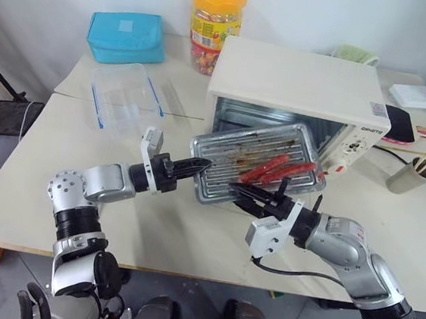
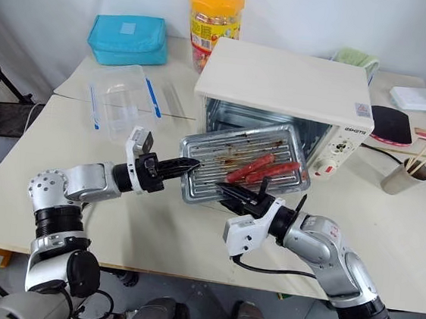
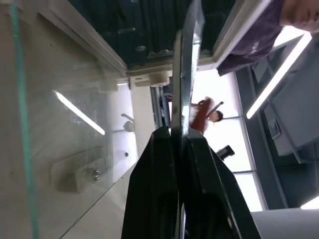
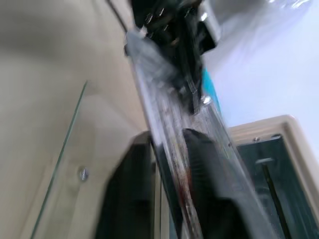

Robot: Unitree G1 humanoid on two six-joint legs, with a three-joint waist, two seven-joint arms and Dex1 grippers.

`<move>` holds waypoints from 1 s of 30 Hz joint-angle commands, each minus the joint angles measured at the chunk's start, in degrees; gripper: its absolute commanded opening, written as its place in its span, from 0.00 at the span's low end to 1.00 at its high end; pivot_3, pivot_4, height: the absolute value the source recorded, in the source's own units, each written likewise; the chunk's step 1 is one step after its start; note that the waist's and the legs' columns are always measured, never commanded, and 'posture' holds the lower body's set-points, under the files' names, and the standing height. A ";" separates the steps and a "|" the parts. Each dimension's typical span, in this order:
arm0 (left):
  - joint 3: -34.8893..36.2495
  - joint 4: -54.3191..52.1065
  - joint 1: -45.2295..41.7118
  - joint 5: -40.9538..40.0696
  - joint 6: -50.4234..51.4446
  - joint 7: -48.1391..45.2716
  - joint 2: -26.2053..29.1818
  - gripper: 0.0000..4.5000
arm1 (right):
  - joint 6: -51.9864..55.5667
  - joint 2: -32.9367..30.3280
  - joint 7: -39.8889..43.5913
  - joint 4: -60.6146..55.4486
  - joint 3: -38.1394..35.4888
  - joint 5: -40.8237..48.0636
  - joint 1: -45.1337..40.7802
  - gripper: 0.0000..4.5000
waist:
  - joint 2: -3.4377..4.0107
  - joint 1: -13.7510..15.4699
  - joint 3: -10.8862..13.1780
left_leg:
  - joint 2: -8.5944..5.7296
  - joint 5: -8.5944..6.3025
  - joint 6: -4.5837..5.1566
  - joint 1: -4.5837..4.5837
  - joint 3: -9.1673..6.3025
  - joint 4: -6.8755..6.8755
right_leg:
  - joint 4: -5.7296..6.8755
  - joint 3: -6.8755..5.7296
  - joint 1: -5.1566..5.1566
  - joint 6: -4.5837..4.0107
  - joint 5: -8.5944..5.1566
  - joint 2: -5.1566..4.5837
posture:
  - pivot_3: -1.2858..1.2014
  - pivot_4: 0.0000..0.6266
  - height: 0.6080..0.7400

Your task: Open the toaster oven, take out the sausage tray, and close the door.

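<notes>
The cream-white toaster oven (image 1: 297, 81) stands at the back of the table with its glass door (image 3: 75, 149) folded down flat in front. The silvery sausage tray (image 1: 262, 161), with red sausages (image 1: 277, 168) on its ridged bottom, hangs tilted above the door, just outside the oven mouth. My left gripper (image 1: 203, 164) is shut on the tray's left rim, which runs between its fingers (image 3: 154, 189) in the left wrist view. My right gripper (image 1: 244, 192) is at the tray's front rim. It is open, with its fingers (image 4: 209, 184) on either side of the rim and a thin gap on one side.
A clear plastic container with blue clips (image 1: 124, 97) sits left of the oven. Behind it are a blue pouch (image 1: 127, 36) and an orange-lidded jar (image 1: 214, 22). A cup of chopsticks (image 1: 411, 176) and a cable lie to the right. A person's purple sleeve (image 3: 259, 40) shows.
</notes>
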 commanded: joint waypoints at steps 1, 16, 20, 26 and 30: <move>-1.54 0.58 1.62 -9.11 -3.10 5.41 2.94 0.01 | -3.72 -2.35 1.73 -3.23 -2.43 6.19 1.07 0.49 | 0.00 -0.01 0.00 | 0.00 0.00 0.00 0.00 -0.01 0.00 | 0.00 0.01 0.00 0.00 0.00 0.00 | 0.52 0.24 1.00; -5.78 -6.14 25.32 -24.87 -7.73 -5.89 23.64 0.01 | -2.94 -13.94 12.54 -1.24 -19.94 31.36 16.99 0.51 | 0.02 -0.04 0.00 | -0.04 -0.03 -0.05 0.02 -0.21 -0.07 | -0.17 0.63 0.14 -0.04 -0.02 0.05 | 0.52 0.24 1.00; -2.42 -8.63 32.92 -24.87 -9.24 -11.32 24.91 0.01 | 2.03 -13.98 14.64 5.78 -25.49 37.80 19.55 0.21 | 0.04 -0.01 0.01 | -0.02 -0.04 -0.06 0.02 -0.19 -0.11 | -0.22 0.69 0.14 -0.07 -0.04 0.05 | 0.52 0.24 1.00; 3.35 -16.26 43.76 -24.87 -14.06 -14.92 20.77 0.01 | 4.96 -14.58 20.15 20.03 -30.48 41.70 19.96 0.01 | 0.08 -0.09 0.02 | 0.00 -0.07 -0.11 0.02 -0.23 -0.11 | -0.29 0.75 0.14 -0.12 -0.06 -0.07 | 0.52 0.24 1.00; 7.12 -21.94 49.61 -24.87 -18.59 -14.67 15.77 0.01 | 6.31 -14.74 26.03 24.93 -29.53 42.78 18.99 0.01 | 0.16 -0.16 0.05 | 0.04 -0.10 -0.12 0.04 -0.20 -0.22 | -0.44 0.85 0.14 -0.14 -0.07 -0.19 | 0.52 0.24 1.00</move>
